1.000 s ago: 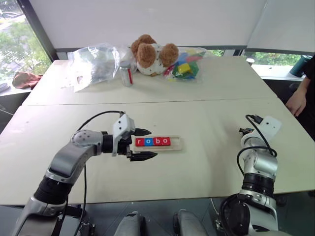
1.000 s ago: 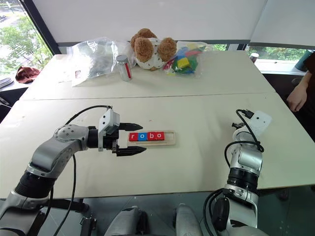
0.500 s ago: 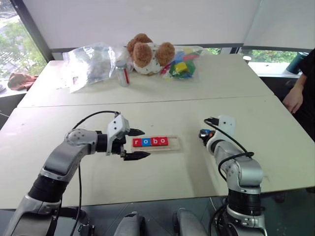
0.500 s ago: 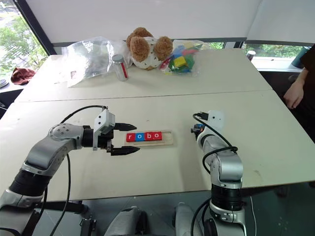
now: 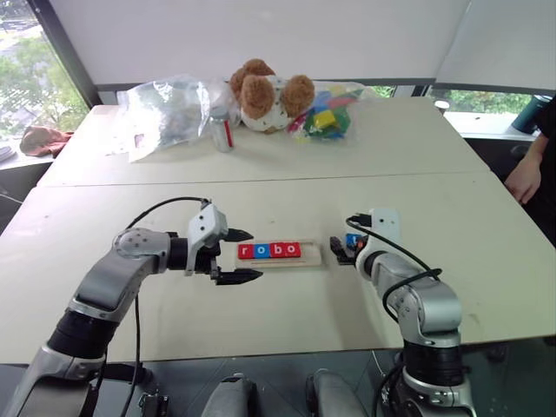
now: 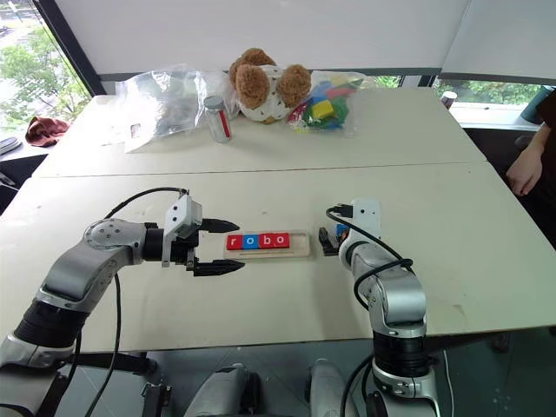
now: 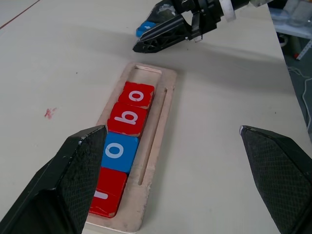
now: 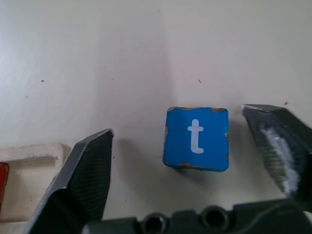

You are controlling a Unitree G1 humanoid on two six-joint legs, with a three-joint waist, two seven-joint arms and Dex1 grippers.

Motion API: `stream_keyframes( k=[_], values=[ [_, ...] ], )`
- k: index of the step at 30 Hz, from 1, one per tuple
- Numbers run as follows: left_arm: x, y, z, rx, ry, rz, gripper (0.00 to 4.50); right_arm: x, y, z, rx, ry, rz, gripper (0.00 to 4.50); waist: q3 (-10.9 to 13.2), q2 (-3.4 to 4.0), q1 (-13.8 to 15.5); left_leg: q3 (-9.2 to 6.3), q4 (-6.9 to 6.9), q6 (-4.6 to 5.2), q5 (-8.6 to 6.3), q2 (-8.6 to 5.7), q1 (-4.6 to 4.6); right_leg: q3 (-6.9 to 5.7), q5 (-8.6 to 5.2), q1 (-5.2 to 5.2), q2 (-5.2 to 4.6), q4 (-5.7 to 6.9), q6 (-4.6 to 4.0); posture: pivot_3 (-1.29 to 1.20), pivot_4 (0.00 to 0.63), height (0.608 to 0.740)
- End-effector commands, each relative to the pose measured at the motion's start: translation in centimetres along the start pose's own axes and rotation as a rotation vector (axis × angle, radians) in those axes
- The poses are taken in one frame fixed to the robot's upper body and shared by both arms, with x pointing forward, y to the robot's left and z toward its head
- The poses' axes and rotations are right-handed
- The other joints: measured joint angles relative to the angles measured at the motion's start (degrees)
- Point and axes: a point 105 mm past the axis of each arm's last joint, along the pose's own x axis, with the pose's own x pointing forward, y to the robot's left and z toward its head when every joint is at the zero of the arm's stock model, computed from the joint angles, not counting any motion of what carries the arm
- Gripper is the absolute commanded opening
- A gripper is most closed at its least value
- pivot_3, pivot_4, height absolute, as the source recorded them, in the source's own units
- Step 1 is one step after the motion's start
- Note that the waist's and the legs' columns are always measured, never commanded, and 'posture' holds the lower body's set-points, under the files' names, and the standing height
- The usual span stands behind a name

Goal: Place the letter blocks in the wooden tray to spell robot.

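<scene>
The wooden tray (image 5: 280,253) lies flat on the pale table (image 5: 261,321), its long axis running across the robot from left to right. It is a long, narrow piece of light wood with a raised rim and rounded corners. Four flat square letter blocks (image 5: 269,250) sit in it in a touching row, reading r, o, b, o from the robot's left: red, blue, red, red, each with a white lowercase letter. The slot at the tray's right end is bare wood.

The left claw (image 5: 236,256) hovers at the tray's left end, pointing along it toward the right, its two black textured fingers spread wide to either side of the tray's end.

Just past the tray's right end, the right claw (image 8: 195,161) points down at the table with its fingers spread apart. Between them, touching neither, the blue t block (image 8: 196,138) rests on the table, its edges chipped.

At the far side of the table lie a crumpled clear plastic bag (image 5: 165,113), a small jar (image 5: 222,129), a brown teddy bear (image 5: 268,94) and a bag of bright plastic toy blocks (image 5: 323,113).
</scene>
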Motion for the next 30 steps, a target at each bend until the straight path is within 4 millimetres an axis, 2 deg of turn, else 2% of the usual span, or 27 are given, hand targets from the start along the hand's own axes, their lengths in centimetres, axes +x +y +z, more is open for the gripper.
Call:
stream_keyframes(
  k=[1,5,7,9,11,13,17,24,30],
  values=[
    [-0.9,0.6,0.9,0.046,-0.009,0.022,4.50,-1.1,-1.0,3.8,-0.082,-0.143,0.021,4.44,0.0,0.02,0.0,0.00,0.00,0.00,0.00,0.00,0.00,0.00,0.00,0.00,0.00,-0.01,0.00,0.00,0.150,0.740],
    [-1.6,1.0,1.4,0.051,-0.003,0.011,4.50,-1.7,-1.0,7.3,-0.303,-0.261,0.325,4.44,0.1,0.03,-0.2,0.01,-0.02,0.02,-0.01,0.01,0.00,-0.07,0.00,-0.02,0.06,-0.04,0.00,0.00,0.150,0.740],
    [-2.0,1.0,1.6,0.059,0.010,-0.010,4.50,-2.5,-1.9,6.9,-0.523,-0.240,0.572,4.44,0.1,0.02,-0.3,0.01,-0.05,0.05,-0.03,0.03,0.01,-0.12,0.00,0.02,0.15,-0.10,0.01,0.00,0.150,0.740],
    [-2.3,1.1,1.6,0.068,0.029,-0.014,4.50,-2.6,-3.4,6.0,-0.699,-0.169,0.680,4.44,0.1,0.01,-0.1,0.00,-0.05,0.16,-0.09,0.04,0.04,-0.17,-0.01,0.12,0.24,-0.21,0.02,0.00,0.150,0.740],
    [-2.5,1.4,1.3,0.081,0.062,-0.006,4.50,-2.7,-4.8,6.3,-0.761,-0.107,0.789,4.44,0.1,0.00,-0.2,0.04,-0.04,0.25,-0.14,0.08,0.04,-0.17,-0.02,0.17,0.25,-0.31,0.03,0.00,0.150,0.740],
    [-2.8,1.6,1.3,0.077,0.062,-0.001,4.50,-2.7,-5.2,6.7,-0.780,-0.082,0.884,4.44,0.2,0.05,-0.6,0.17,0.02,0.26,-0.15,0.08,0.05,-0.08,-0.01,0.16,0.24,-0.31,0.03,0.00,0.150,0.740],
    [-2.9,1.4,1.4,0.077,0.063,0.006,4.50,-1.5,-5.6,5.4,-0.871,-0.027,0.967,4.44,0.2,0.04,-0.5,0.15,0.00,0.25,-0.14,0.14,0.06,-0.03,-0.01,0.12,0.15,-0.26,0.03,0.00,0.150,0.740],
    [-3.3,1.1,1.2,0.063,0.065,0.031,4.50,0.4,-5.1,3.8,-0.831,-0.008,1.007,4.44,0.2,0.06,0.0,0.13,0.01,0.17,-0.11,0.10,-0.03,-0.02,-0.01,0.04,-0.01,-0.26,0.03,0.00,0.150,0.740],
    [-3.4,1.1,1.4,0.063,0.065,0.040,4.50,1.3,-5.0,3.6,-0.795,-0.007,0.993,4.44,0.2,0.07,-0.2,0.11,0.03,-0.01,-0.02,0.08,-0.03,-0.02,0.00,0.04,-0.04,-0.25,0.02,0.00,0.150,0.740]
  ],
)
